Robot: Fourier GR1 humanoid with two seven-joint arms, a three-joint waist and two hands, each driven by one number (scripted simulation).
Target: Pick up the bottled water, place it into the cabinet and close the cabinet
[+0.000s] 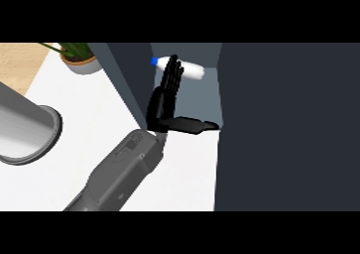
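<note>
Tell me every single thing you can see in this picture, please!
bottled water: one, white with a blue cap, lying on its side inside the cabinet, behind the fingers.
cabinet: one, dark blue-grey, filling the right side, with a lighter inside.
potted plant: one, green leaves in a grey pot, top left on the counter.
cylinder: one, big and grey, at the left edge.
counter: one, white.
floor: tan strip, top left corner.
hand: one, black, on a grey forearm rising from the bottom edge, fingers straight up by the bottle, thumb pointing right. Which hand it is I cannot tell.
</note>
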